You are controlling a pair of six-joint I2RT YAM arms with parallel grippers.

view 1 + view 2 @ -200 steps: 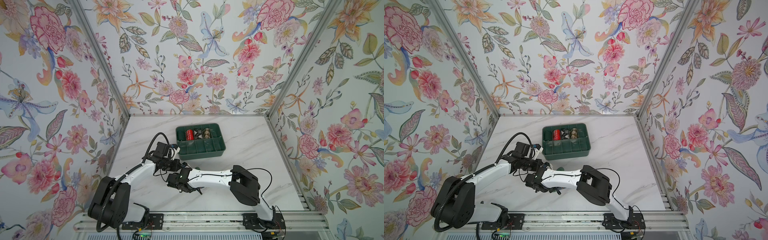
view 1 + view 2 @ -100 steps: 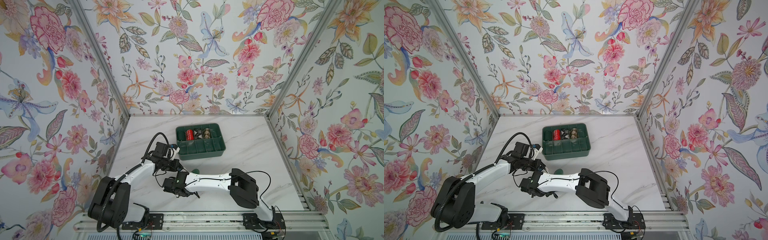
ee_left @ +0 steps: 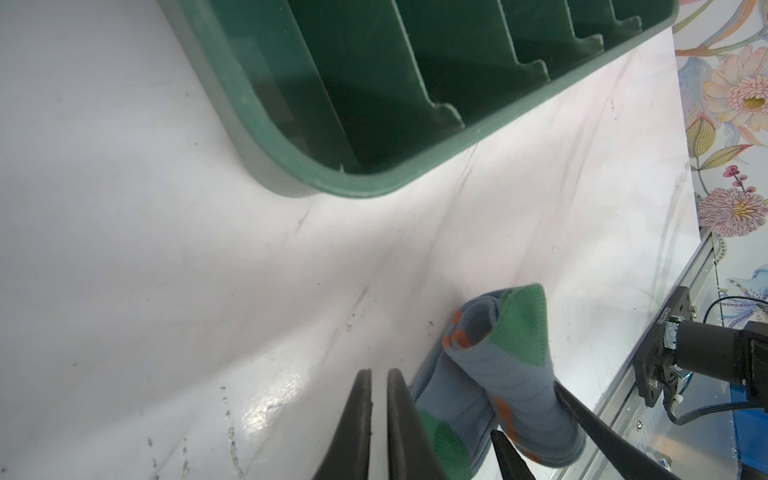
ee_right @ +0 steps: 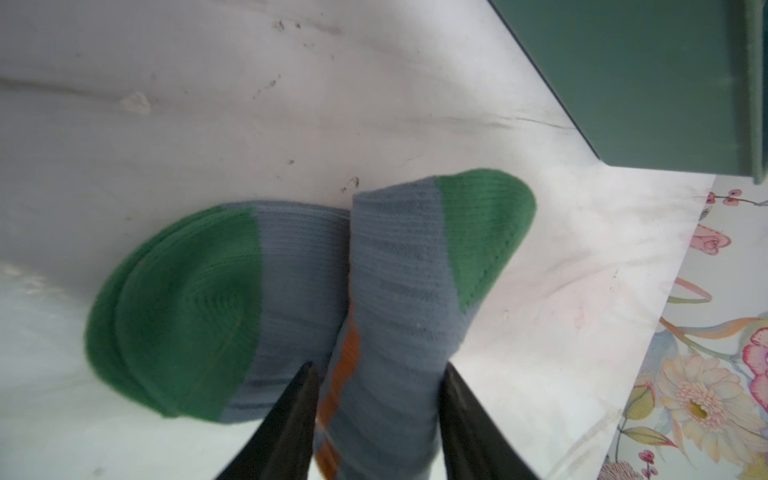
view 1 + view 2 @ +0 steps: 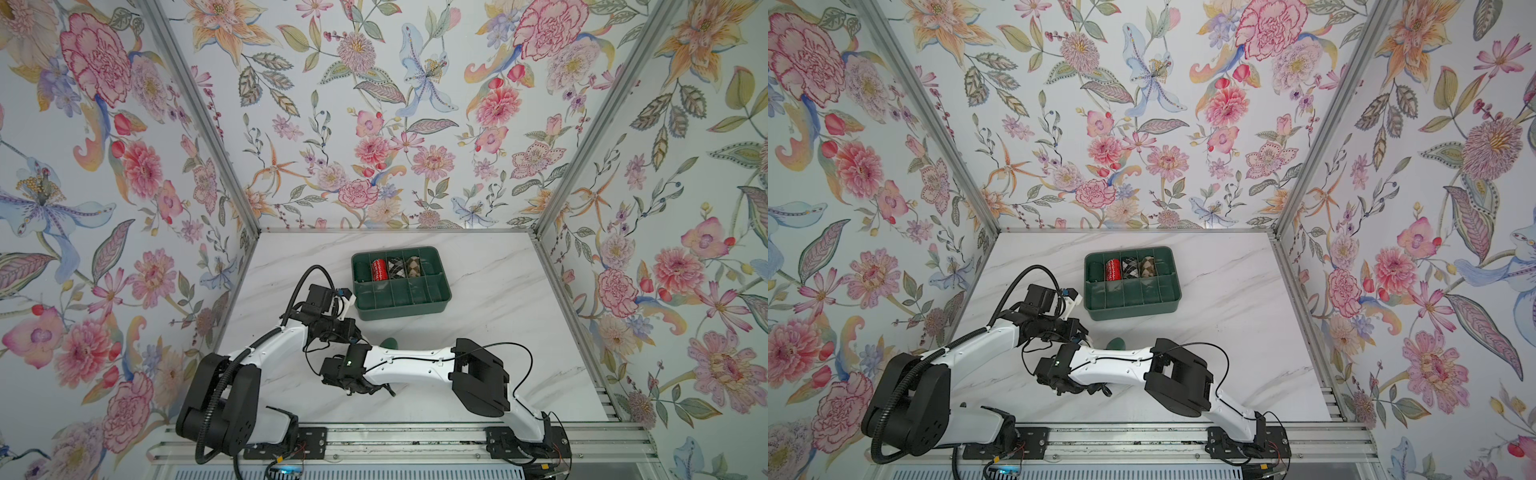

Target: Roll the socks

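The right gripper (image 4: pixel 380 368) is closing around the socks' raised fold while the left gripper (image 3: pixel 380 374) sits closed and empty, so slipping fabric could unroll it.

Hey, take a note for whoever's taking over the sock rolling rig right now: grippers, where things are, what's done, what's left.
Left gripper: shut, empty, beside the socks.
Right gripper: closing around a raised fold of the socks.
Socks: on the table in front of the green divided tray, only partly rolled, toe end flat.
Tray: three other sock bundles in its far row.
Left to do: finish the roll, then probably tray it.
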